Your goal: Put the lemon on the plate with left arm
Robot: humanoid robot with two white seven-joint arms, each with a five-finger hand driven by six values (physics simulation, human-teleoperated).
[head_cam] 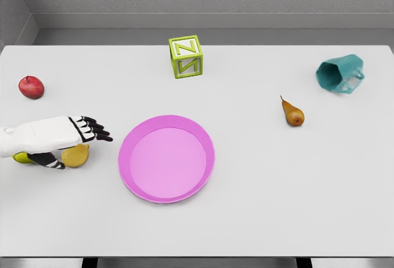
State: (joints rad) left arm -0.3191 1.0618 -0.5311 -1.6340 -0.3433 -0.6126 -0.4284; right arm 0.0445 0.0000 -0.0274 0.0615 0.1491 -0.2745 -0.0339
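The yellow lemon (78, 156) lies on the white table left of the pink plate (166, 158), about a hand's width from its rim. My left hand (83, 146) comes in from the left edge and hovers right over the lemon. Its dark fingers (95, 130) stretch out straight toward the plate, and the thumb (52, 162) hangs down on the lemon's left side. The hand is open and the fingers are not wrapped round the fruit. The hand covers only the lemon's top edge. The plate has nothing on it.
A small yellow-green thing (22, 157) peeks out from under my forearm. A red apple (31, 87) sits at the far left, a green letter block (186, 56) at the back, a brown pear (293, 113) and a tipped teal mug (339, 73) to the right.
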